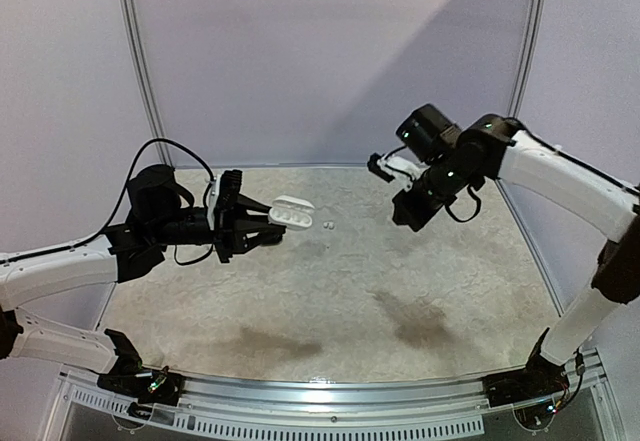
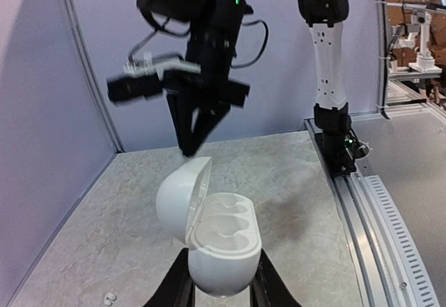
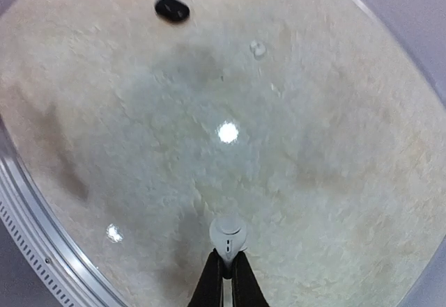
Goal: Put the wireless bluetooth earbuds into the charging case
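The white charging case (image 2: 221,241) is held up off the table with its lid swung open to the left and its moulded wells bare. My left gripper (image 2: 221,294) is shut on its lower half, also seen from above (image 1: 262,223) with the case (image 1: 293,213) sticking out to the right. My right gripper (image 3: 228,253) is shut on a white earbud (image 3: 228,234), high above the table. From above, the right gripper (image 1: 405,219) hangs to the right of the case. One tiny white earbud lies on the table between the arms.
In the right wrist view a small black oval piece (image 3: 171,9) lies on the table with small white pieces (image 3: 258,48) near it. A metal rail (image 2: 362,202) runs along the table's edge, and pale walls (image 1: 320,61) close off the back.
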Controlling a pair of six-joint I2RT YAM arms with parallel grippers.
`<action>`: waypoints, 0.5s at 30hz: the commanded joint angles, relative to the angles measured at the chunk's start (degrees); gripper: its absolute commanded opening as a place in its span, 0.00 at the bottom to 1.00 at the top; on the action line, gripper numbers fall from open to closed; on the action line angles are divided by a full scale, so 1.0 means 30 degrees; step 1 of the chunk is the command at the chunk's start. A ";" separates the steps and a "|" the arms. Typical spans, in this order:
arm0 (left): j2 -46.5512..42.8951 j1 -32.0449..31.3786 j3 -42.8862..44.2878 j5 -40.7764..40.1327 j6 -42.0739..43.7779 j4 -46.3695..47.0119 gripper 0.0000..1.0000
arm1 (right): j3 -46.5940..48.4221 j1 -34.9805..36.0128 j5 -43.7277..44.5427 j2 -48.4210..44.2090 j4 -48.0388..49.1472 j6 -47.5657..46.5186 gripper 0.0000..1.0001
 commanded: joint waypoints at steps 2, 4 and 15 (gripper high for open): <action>0.0851 -0.0469 0.0737 0.1967 0.1204 0.0519 0.00 | 0.1939 0.2605 0.1017 -0.2120 0.1433 -0.1723 0.00; 0.1050 -0.0576 0.0965 0.2156 0.1181 0.0390 0.00 | 0.2797 0.3643 0.1071 -0.2288 0.2161 -0.2099 0.00; 0.1348 -0.0987 0.1720 0.1554 0.0542 -0.1004 0.00 | 0.8896 0.7973 0.0275 0.1417 0.0848 -0.5636 0.00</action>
